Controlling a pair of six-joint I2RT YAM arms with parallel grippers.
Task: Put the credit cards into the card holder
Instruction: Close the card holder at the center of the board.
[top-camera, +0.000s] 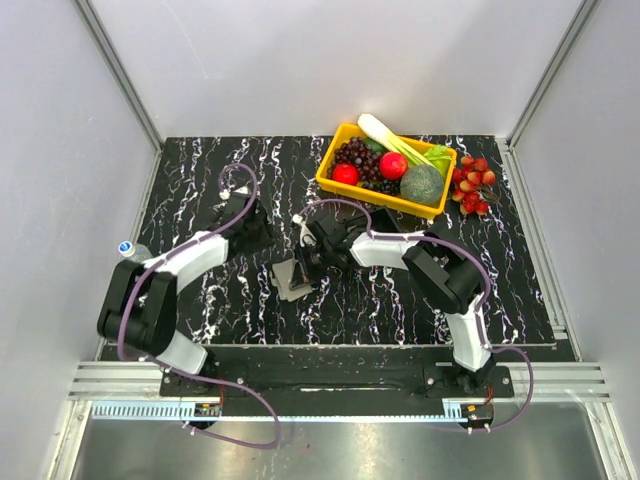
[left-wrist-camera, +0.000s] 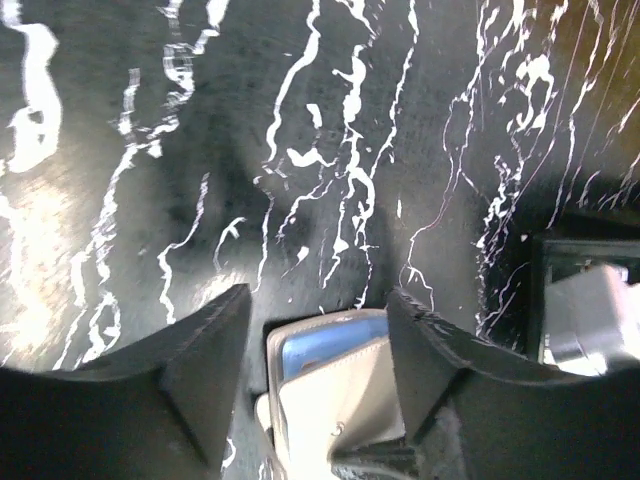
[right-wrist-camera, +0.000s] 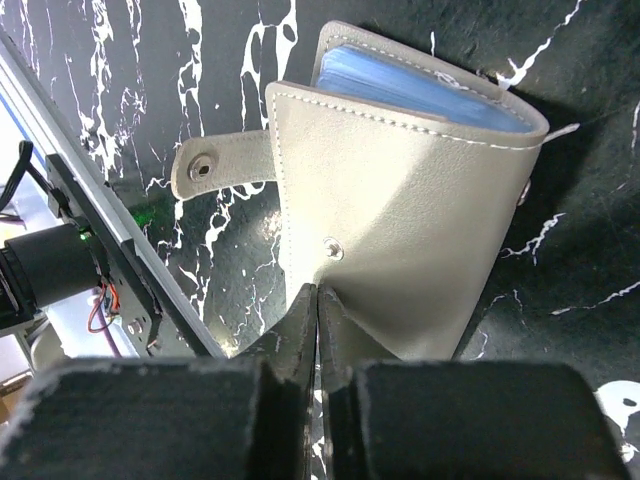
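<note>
The grey card holder (top-camera: 293, 281) sits near the middle of the bench (top-camera: 190, 180), at 7 o'clock from the yellow basket (top-camera: 329, 160). The right hand (right-wrist-camera: 316, 300) is pressed together, its tips against the holder's cover. The left hand (left-wrist-camera: 318, 300) is open above the table, still short of the holder.

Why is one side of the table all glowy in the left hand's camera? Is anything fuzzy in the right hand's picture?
Left wrist view: warm glare washes out the table at the picture's left edge. Right wrist view: the card holder is sharp, but the right gripper, close to the lens, is blurred and dark.
</note>
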